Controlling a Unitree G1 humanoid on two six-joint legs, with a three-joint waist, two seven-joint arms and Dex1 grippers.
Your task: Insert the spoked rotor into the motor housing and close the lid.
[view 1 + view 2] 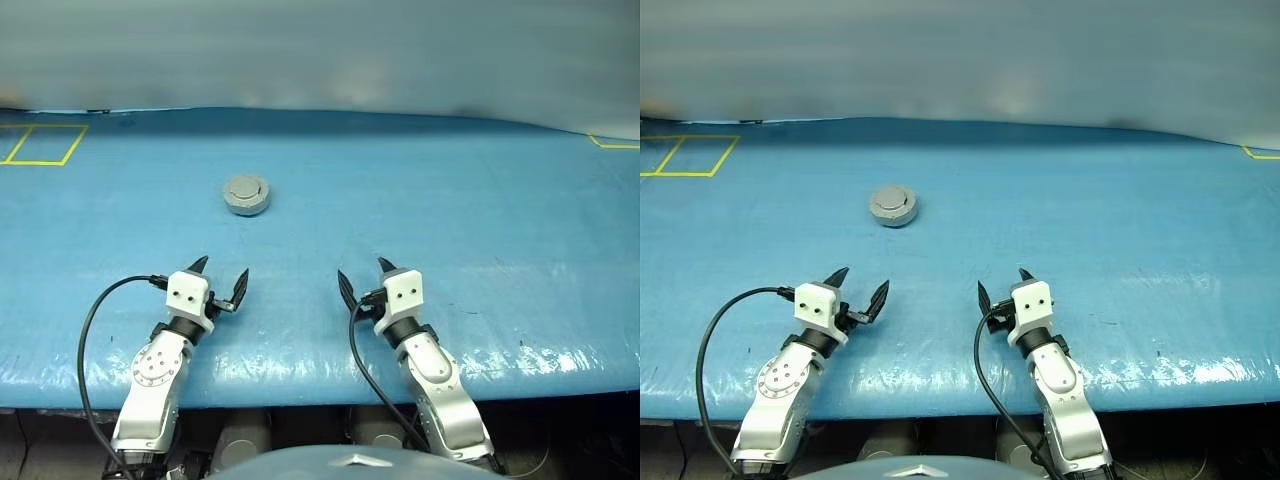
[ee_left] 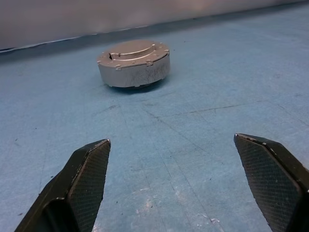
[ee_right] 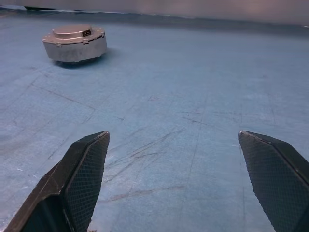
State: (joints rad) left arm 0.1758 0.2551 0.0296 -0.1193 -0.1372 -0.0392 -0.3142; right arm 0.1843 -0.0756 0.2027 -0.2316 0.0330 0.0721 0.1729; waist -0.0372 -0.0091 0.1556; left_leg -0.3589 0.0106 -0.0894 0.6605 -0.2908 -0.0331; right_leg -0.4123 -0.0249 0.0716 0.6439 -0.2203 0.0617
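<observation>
The motor housing is a round grey metal puck on the blue table, left of the middle. The lid lies flat on top of it, plain grey face and raised centre circle up. The spoked rotor is out of view. My left gripper is open and empty, just nearer than the housing, which shows straight ahead of its fingers as a grey drum. My right gripper is also open and empty, to the right of the left one; its wrist view shows the housing off to one side.
The blue table cover stretches wide around the housing. Yellow tape squares mark the far left and a yellow corner the far right. The table's front edge runs just under both wrists.
</observation>
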